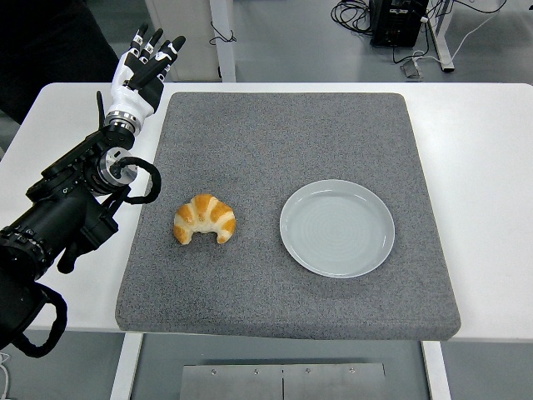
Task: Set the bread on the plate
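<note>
Grey mat (pixel 283 150), croissant (pixel 204 220), plate (pixel 336 227), left hand (pixel 141 71) empty

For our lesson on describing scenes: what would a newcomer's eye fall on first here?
Likely the golden croissant lying left of centre on the grey mat, apart from the empty pale plate to its right. Next, the left hand, fingers open, raised over the table's far left corner.

A robotics laboratory or test bench. A white table (pixel 483 167) carries a grey foam mat (pixel 283 150) as a work surface. Behind the table lie a bare grey floor (pixel 291 37), loose black cables (pixel 354 12), a dark equipment case (pixel 398 21) and white furniture legs (pixel 223 37).
</note>
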`<state>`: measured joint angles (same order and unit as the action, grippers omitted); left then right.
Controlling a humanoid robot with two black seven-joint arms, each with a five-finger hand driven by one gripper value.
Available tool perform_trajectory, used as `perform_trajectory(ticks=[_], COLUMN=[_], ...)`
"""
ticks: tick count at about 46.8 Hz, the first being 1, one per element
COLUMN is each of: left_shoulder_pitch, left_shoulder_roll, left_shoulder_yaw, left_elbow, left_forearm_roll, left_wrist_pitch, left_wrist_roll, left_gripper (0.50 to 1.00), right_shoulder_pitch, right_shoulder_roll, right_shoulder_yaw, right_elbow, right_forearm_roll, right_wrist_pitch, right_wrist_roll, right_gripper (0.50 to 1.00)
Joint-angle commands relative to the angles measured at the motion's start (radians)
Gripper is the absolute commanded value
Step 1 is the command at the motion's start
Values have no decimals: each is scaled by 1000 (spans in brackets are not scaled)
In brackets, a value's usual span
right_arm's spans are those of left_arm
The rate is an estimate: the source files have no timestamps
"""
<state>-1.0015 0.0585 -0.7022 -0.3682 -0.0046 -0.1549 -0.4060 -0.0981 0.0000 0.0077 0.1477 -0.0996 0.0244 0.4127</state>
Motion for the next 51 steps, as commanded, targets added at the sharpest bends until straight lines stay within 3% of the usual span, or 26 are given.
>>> perform_trajectory(ticks=[1,30,42,51], left_shoulder_pitch=[0,-42,-131,-178], left_shoulder_roll=[1,10,73,98], left_shoulder_yaw=[1,47,269,303], left_elbow=[0,0,-18,-18], left_forearm_roll=[0,12,20,81], left_wrist_pitch=[0,0,0,-3], left_wrist_roll=[0,7,10,30], left_gripper=[974,974,972,974], right_shoulder_pitch=[0,0,0,0], right_shoulder_roll=[0,0,0,0], right_shoulder_yaw=[0,0,0,0], right_elbow=[0,0,0,0], right_forearm_roll=[0,0,0,1], right_wrist_pitch=[0,0,0,0], right_wrist_roll=[0,0,0,0], right_gripper=[1000,1000,1000,1000])
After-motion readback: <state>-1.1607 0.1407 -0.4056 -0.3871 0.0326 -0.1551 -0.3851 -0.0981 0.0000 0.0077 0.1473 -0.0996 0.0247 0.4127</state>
